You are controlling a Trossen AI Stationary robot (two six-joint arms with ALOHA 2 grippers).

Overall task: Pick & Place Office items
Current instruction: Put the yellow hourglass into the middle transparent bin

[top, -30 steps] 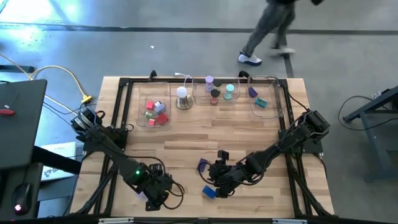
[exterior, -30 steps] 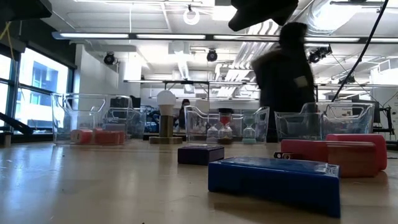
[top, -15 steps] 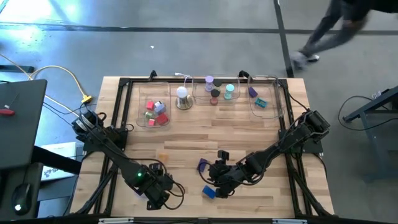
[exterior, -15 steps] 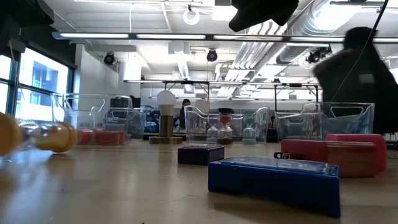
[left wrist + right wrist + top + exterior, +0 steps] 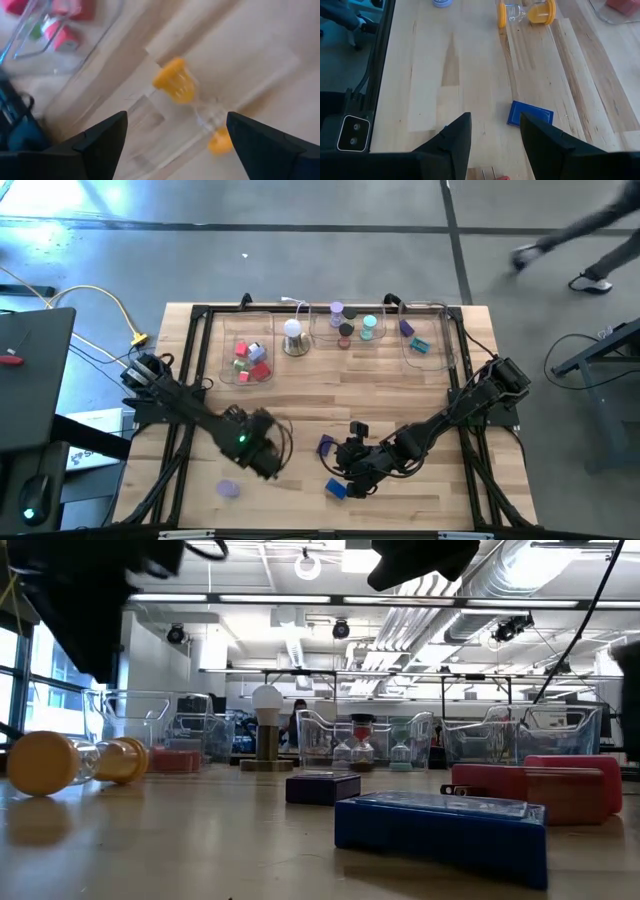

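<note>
An orange-capped sand timer lies on its side on the table; it also shows in the low view and the right wrist view. My left gripper hovers open above it, at mid-left of the table, touching nothing. A lilac roll lies near the front left edge. My right gripper hangs open over the table near the front middle, beside a purple block, a blue block and a red block.
Three clear trays stand along the far edge: the left one holds red and pink blocks, the middle one sand timers, the right one a few pieces. A white dome stands between them. A person walks beyond the table.
My left gripper has swung from the near left edge toward the table's middle and far side, rolling its wrist, and stays open. The orange timer has come rolling onto the table and now lies still. The lilac roll shows where the gripper was.
</note>
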